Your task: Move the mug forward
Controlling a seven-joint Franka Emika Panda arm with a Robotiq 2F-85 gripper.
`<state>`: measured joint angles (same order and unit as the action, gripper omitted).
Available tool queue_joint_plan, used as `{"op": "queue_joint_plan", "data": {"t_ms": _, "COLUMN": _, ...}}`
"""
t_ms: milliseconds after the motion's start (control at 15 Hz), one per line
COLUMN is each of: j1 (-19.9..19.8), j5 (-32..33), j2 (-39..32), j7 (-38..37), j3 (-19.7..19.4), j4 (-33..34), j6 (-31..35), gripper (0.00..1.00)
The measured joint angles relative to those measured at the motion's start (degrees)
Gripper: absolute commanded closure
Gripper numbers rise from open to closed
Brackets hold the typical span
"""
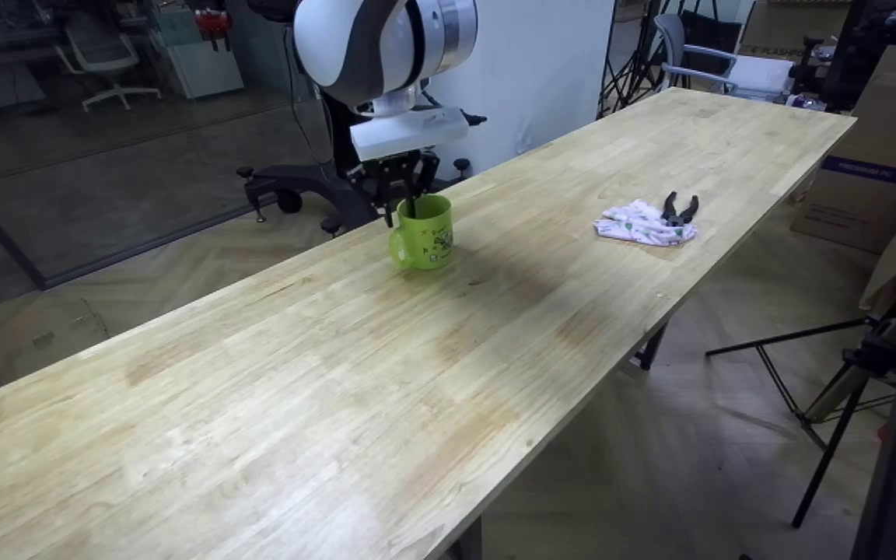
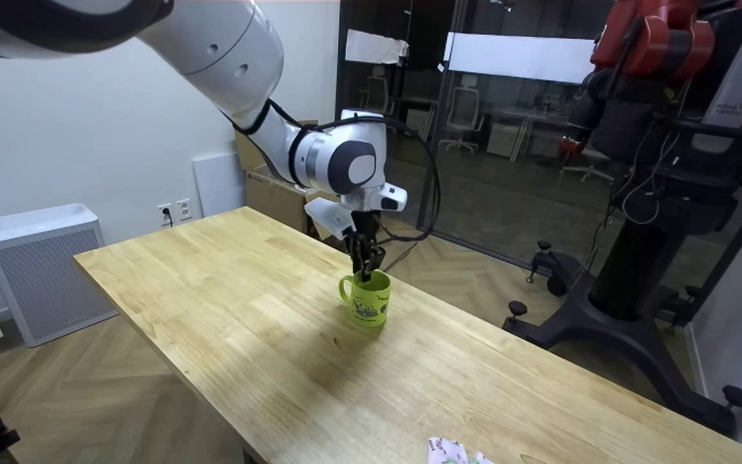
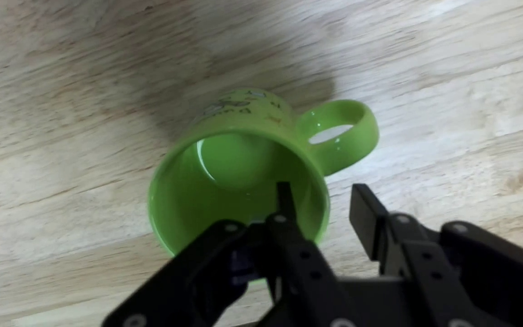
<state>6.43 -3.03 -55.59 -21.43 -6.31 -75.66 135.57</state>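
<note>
A lime-green mug (image 1: pixel 431 239) with dark printed figures stands upright on the wooden table, near one long edge. It also shows in an exterior view (image 2: pixel 371 308) and, from above, in the wrist view (image 3: pixel 243 159). Its handle (image 3: pixel 345 136) points to the upper right in the wrist view. My gripper (image 3: pixel 323 193) is open, with one finger inside the mug's mouth and one outside. The mug's wall lies between the fingers with gaps visible on both sides. The gripper (image 1: pixel 400 216) also shows above the rim in both exterior views (image 2: pixel 366 274).
A white patterned cloth (image 1: pixel 635 224) lies on the wooden table (image 1: pixel 323 389), with black-handled pliers (image 1: pixel 680 210) on it. The cloth's corner (image 2: pixel 448 451) shows in an exterior view. A red and black robot (image 2: pixel 641 148) stands beyond the table's long edge.
</note>
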Motion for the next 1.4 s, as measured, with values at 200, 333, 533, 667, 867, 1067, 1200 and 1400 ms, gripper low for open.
{"op": "queue_joint_plan", "data": {"t_ms": 200, "j1": 0.8, "j5": 0.9, "j2": 0.2, "j7": -1.2, "j3": -0.4, "j4": 0.2, "j6": -0.5, "gripper": 0.37}}
{"op": "queue_joint_plan", "data": {"t_ms": 333, "j1": 1.3, "j5": 1.0, "j2": 0.3, "j7": -1.6, "j3": -0.6, "j4": 0.2, "j6": -0.5, "gripper": 0.24}}
{"op": "queue_joint_plan", "data": {"t_ms": 533, "j1": 1.4, "j5": 1.0, "j2": 0.3, "j7": -1.8, "j3": -0.8, "j4": 0.2, "j6": -0.6, "gripper": 0.24}}
{"op": "queue_joint_plan", "data": {"t_ms": 667, "j1": 1.4, "j5": 1.1, "j2": 0.3, "j7": -1.9, "j3": -0.9, "j4": 0.2, "j6": -0.6, "gripper": 0.24}}
{"op": "queue_joint_plan", "data": {"t_ms": 867, "j1": 1.4, "j5": 1.1, "j2": 0.3, "j7": -1.9, "j3": -0.9, "j4": 0.2, "j6": -0.6, "gripper": 0.05}}
{"op": "queue_joint_plan", "data": {"t_ms": 1067, "j1": 1.4, "j5": 1.1, "j2": 0.2, "j7": -1.7, "j3": -0.7, "j4": 0.0, "j6": -0.4, "gripper": 0.0}}
{"op": "queue_joint_plan", "data": {"t_ms": 1200, "j1": 1.4, "j5": 1.1, "j2": 0.2, "j7": -1.7, "j3": -0.7, "j4": -0.2, "j6": -0.1, "gripper": 0.0}}
{"op": "queue_joint_plan", "data": {"t_ms": 1400, "j1": 1.4, "j5": 1.1, "j2": 0.2, "j7": -1.7, "j3": -0.7, "j4": -0.5, "j6": 1.1, "gripper": 0.0}}
